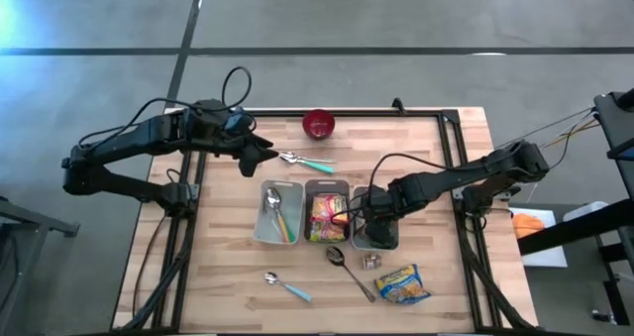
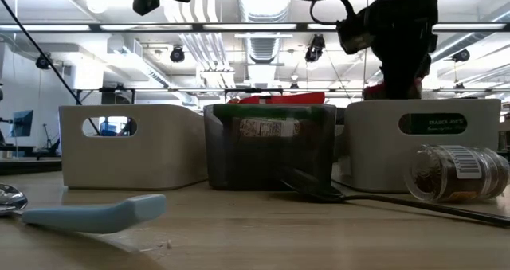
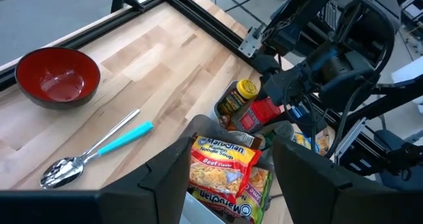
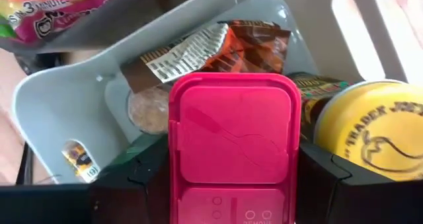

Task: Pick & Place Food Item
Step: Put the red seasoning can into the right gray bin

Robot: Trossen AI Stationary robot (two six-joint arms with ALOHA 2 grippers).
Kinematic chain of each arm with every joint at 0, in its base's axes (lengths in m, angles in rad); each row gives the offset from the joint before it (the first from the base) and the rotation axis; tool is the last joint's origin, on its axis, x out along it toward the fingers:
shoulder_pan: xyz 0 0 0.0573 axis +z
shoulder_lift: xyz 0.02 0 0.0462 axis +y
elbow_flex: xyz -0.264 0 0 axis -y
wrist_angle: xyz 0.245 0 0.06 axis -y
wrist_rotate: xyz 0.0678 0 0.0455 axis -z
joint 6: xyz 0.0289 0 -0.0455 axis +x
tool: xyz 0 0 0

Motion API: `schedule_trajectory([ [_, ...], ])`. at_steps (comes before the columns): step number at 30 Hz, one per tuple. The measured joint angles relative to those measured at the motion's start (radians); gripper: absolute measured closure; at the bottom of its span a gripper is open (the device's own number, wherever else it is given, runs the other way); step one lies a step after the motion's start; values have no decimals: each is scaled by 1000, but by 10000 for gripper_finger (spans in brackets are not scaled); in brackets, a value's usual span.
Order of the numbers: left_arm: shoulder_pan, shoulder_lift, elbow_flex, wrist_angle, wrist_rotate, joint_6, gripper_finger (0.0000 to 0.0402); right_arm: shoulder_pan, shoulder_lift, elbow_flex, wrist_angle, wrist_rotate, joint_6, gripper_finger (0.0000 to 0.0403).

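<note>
The right end effector (image 1: 362, 220) hangs over the right-hand grey plastic bin (image 1: 375, 239) near the table's middle, its fingers closed on a flat pink rectangular container (image 4: 230, 145) with rounded corners and a hinged lid. Below it in that bin lie a yellow-lidded jar (image 4: 370, 128), a crinkled brown foil packet (image 4: 218, 45) and a small round jar. The middle bin (image 1: 327, 215) is darker and translucent, stuffed with glossy noodle packets (image 3: 221, 163). The left bin (image 1: 278, 213) holds spoons.

The left end effector (image 1: 260, 152) hovers near the table's far edge, fingers part-way apart and empty, beside a metal spoon with a teal handle (image 1: 307, 162) and a glossy red bowl (image 1: 318, 124).

The table (image 1: 228, 247) is pale butcher-block wood inside a black frame. Toward its near edge lie another teal-handled spoon (image 1: 285, 285), a dark spoon (image 1: 349, 269), a small clear jar on its side (image 2: 456, 173) and a yellow snack bag (image 1: 402, 283). The near left corner offers open wood.
</note>
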Motion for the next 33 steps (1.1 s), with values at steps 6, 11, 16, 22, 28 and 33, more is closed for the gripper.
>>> schedule_trajectory([
  [6,0,0,0,0,0,0,189,0,0,-34,4,0,8,193],
  [11,0,0,0,0,0,-6,189,0,0,-47,9,0,8,193],
  [16,0,0,0,0,0,-8,189,0,0,-69,47,0,11,193],
  [22,0,0,0,0,0,-9,189,0,0,-82,81,-1,15,193],
  [28,0,0,0,-1,0,-10,189,0,0,-87,81,-3,16,192],
  [33,0,0,0,-1,0,-10,189,0,0,-85,84,-3,16,126],
])
